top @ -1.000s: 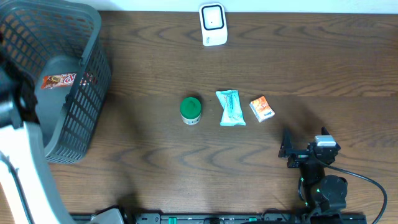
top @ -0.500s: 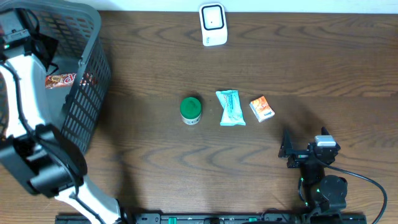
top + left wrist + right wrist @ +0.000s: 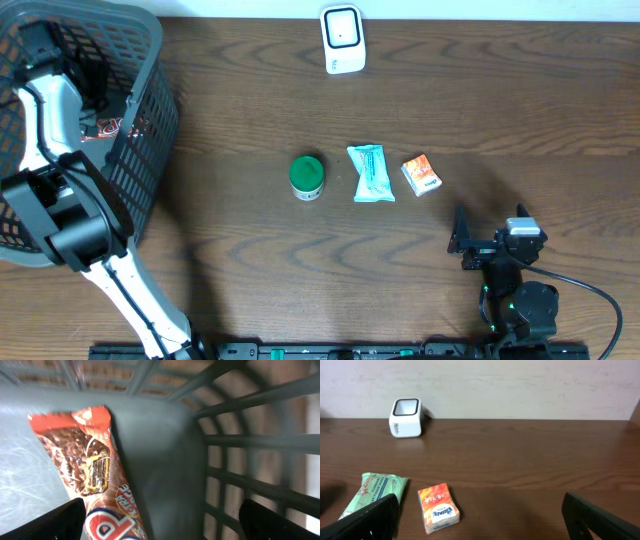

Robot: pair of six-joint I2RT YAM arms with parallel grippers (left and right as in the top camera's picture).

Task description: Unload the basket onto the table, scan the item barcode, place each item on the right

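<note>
Your left hand (image 3: 160, 522) hangs spread wide and empty inside the basket (image 3: 165, 445), with the chocolate bar (image 3: 87, 472) lying flat just beneath it, likely so you can pinch it and carry it to the scanner (image 3: 342, 38).

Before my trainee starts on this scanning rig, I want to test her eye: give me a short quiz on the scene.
1. True or false: the snack bar lies inside the basket.
2. The left hand is: A open, B shut on the bar, C out of view.
3. Between the green-lidded jar and the orange tissue pack lies the ____.
Key: 1 true; 2 A; 3 mint-green packet.
</note>
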